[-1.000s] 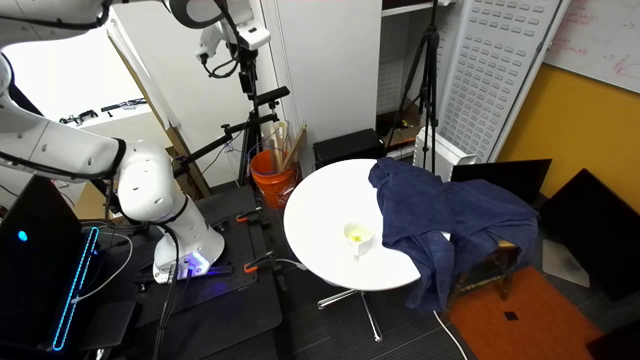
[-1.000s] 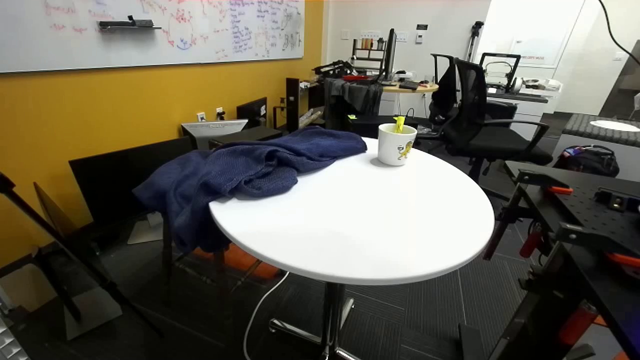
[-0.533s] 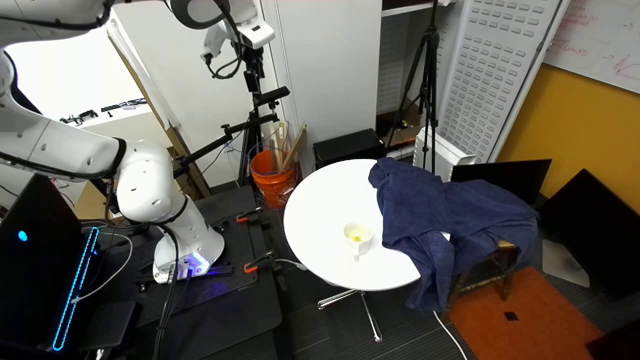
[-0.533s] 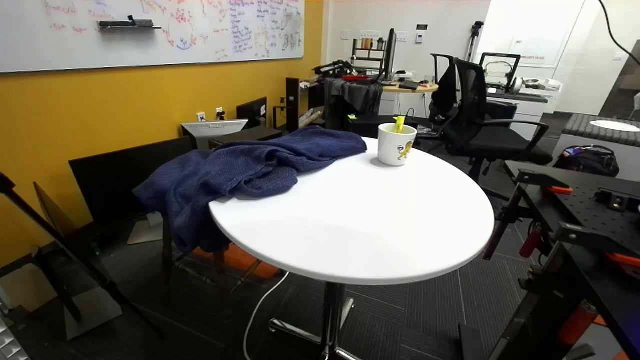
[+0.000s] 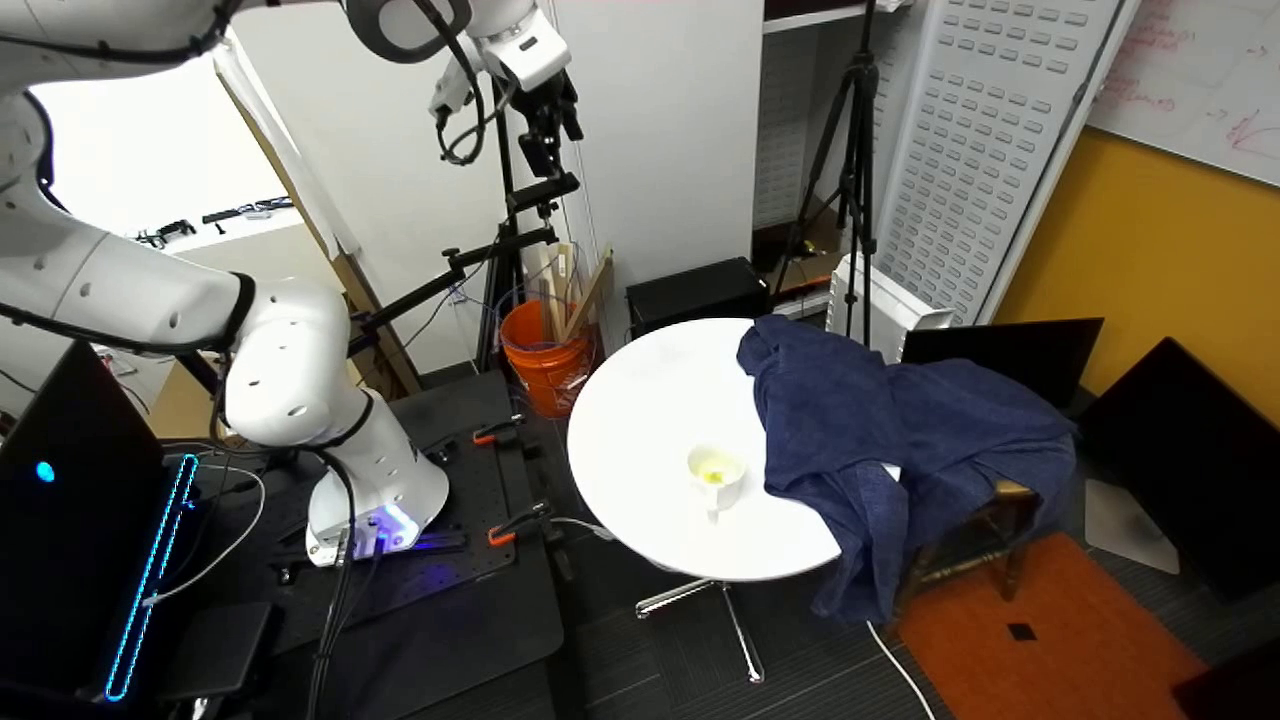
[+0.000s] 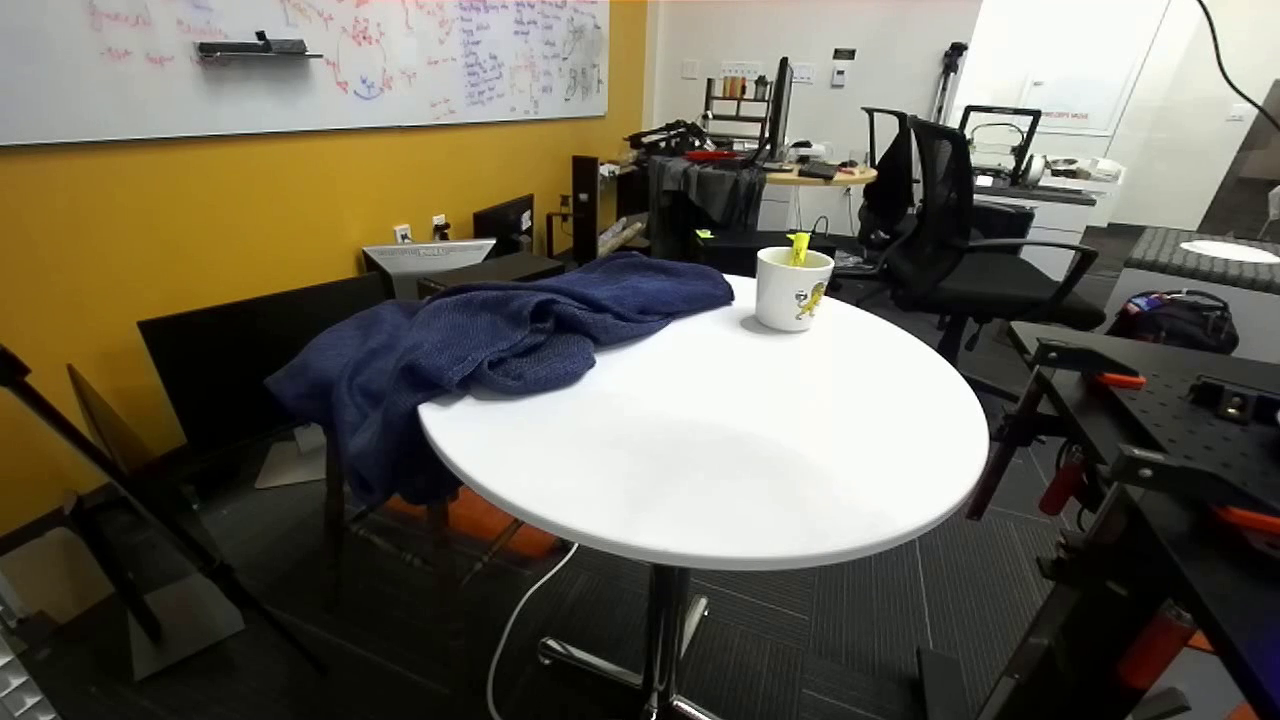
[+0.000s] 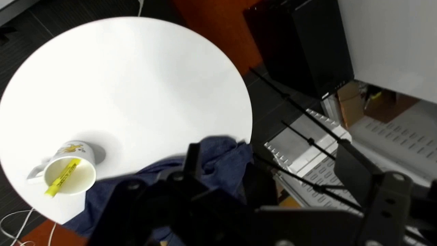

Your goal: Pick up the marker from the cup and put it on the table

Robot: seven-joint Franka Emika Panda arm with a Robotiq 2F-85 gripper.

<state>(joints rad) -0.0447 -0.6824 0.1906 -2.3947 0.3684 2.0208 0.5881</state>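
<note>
Visibly, yellow marker (image 7: 65,176) leans inside white mug (image 7: 82,151) on round table (image 7: 119,85); gripper (image 5: 562,155) spread wide, holding nothing.

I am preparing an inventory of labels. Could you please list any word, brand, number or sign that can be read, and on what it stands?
No text is readable with certainty.
Yellow marker: dark lettering, too blurred.
Whiteboard: coloured handwriting, too blurred.
Far white panel: red lettering, too small.
Orange bucket: pale marks, too blurred to tell.
Laptop: glowing blue mark, no letters visible.
Cup: animal picture, no words visible.
</note>
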